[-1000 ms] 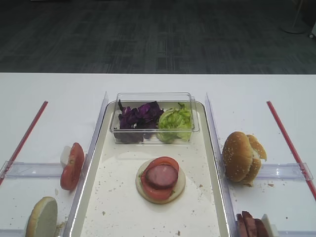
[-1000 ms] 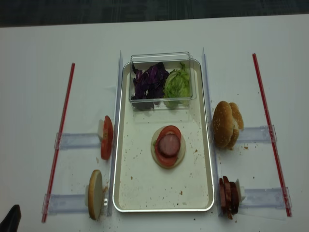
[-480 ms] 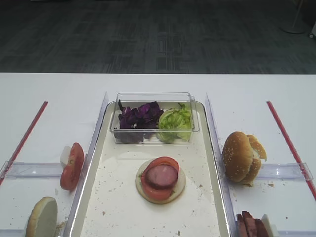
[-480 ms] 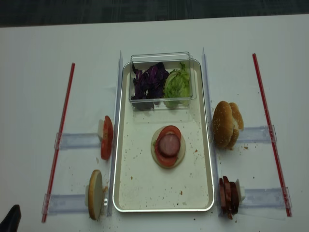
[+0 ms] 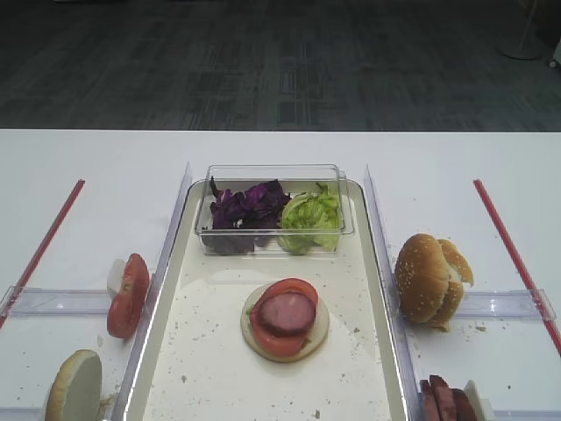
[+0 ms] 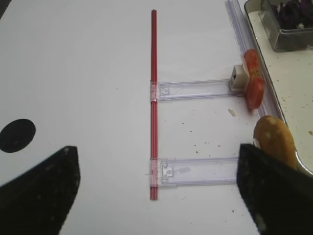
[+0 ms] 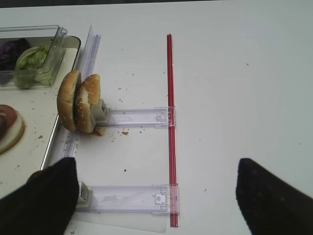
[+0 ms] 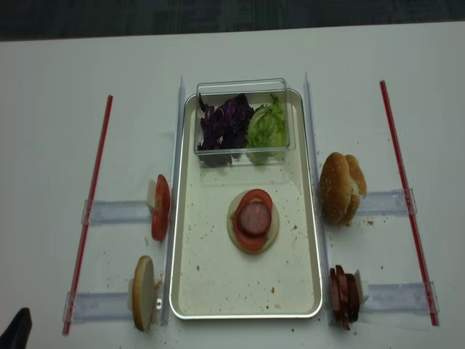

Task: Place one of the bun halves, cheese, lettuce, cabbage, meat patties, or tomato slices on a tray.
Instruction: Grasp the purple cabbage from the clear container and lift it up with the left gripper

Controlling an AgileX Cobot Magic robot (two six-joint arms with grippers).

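Exterior high realsense view: the tray [image 8: 190, 291] sits mid-frame on the white table [image 8: 58, 109], long side running top to bottom. A clear box [image 8: 243, 86] rests across its upper end, holding cabbage [image 8: 225, 123] on the left and lettuce [image 8: 267, 125] on the right. Below the box, near the tray's centre, a pale bun half [image 8: 231, 225] lies flat with a tomato slice [image 8: 258, 198] on it and a meat patty [image 8: 254, 217] on top of that.

Left of the tray, tomato slices [image 8: 160, 207] stand on edge against a clear holder [image 8: 116, 212]; lower down, another bun half [image 8: 142, 302] stands on edge just beside the tray rim. Right of the tray, two seeded buns [image 8: 336, 187] stand upright together, and in the lower right more patties [image 8: 343, 296] stand packed on edge. A red strip [image 8: 91, 203] runs down the left side of the frame, a second strip [image 8: 403, 189] down the right.

Left wrist view: the left gripper [image 6: 156, 196] hangs above bare table in the lower frame, its dark fingers [image 6: 41, 191] far apart at both lower corners, nothing between them.

Right wrist view: the right gripper [image 7: 156, 196] likewise shows one finger [image 7: 271, 196] in each lower corner, spread wide and empty, over the holder at the bottom of the frame.
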